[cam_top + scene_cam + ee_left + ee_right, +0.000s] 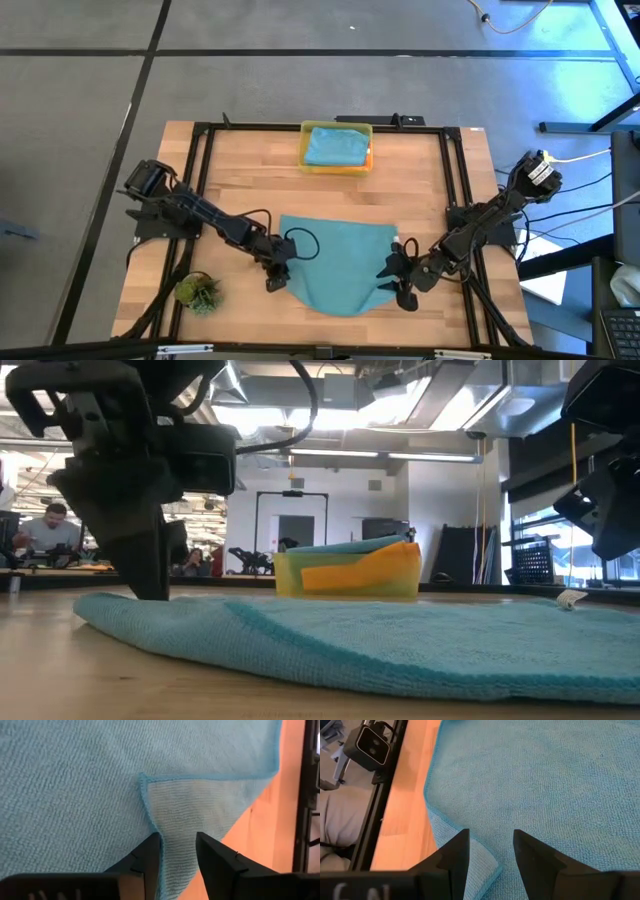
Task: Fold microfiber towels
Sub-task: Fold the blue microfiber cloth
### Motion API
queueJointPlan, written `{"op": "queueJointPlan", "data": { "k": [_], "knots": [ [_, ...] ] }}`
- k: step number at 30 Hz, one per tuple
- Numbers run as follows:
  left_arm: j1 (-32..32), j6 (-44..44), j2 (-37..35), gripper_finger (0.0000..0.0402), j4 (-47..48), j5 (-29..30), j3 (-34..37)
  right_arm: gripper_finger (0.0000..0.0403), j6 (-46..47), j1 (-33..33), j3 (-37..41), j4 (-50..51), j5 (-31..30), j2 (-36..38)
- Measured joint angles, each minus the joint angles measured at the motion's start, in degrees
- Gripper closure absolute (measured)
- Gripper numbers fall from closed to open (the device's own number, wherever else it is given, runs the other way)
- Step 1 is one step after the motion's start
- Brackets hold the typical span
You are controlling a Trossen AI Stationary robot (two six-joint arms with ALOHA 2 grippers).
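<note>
Lying spread across the near half of the wooden table (420, 190), a teal-blue microfiber towel (335, 262) sits between two dark robot arms, its near edge rounded and both near corners turned over onto the cloth. The left gripper (277, 272) is down at the towel's left edge, fingers (150, 854) parted around a folded-over corner; whether they actually pinch the cloth cannot be told. The right gripper (404, 283) is at the right edge, its fingers (456, 851) likewise apart over the doubled corner. A small green plant tuft (197, 292) sits near the left front corner. At the far edge, a yellow translucent bin (337, 163) holds a folded blue towel (335, 146) over an orange one (360, 573).
</note>
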State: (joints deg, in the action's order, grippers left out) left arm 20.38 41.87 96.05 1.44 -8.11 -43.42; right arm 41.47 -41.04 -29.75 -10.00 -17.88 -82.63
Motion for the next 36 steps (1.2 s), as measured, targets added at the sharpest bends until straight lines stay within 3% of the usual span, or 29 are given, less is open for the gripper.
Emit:
{"op": "queueJointPlan", "data": {
  "k": [8,18,28,36],
  "knots": [
    [-2.1,-3.6,0.0,0.0281,-1.7,5.5,0.0,0.0249,-3.9,-0.3,0.0,-2.2,3.4,0.0],
    [-3.5,-7.5,1.4,0.0281,-1.9,4.1,-1.6,0.0249,7.2,-0.6,0.0,1.7,6.1,-3.2],
    [-3.1,-6.1,4.7,0.0281,-3.3,2.8,-1.9,0.0249,7.8,-1.2,0.0,1.7,5.6,-3.3],
    [-2.3,-11.0,4.6,0.0291,-3.1,5.5,-1.7,0.0249,7.2,-1.2,0.0,1.7,5.5,-3.3]
  ]
}}
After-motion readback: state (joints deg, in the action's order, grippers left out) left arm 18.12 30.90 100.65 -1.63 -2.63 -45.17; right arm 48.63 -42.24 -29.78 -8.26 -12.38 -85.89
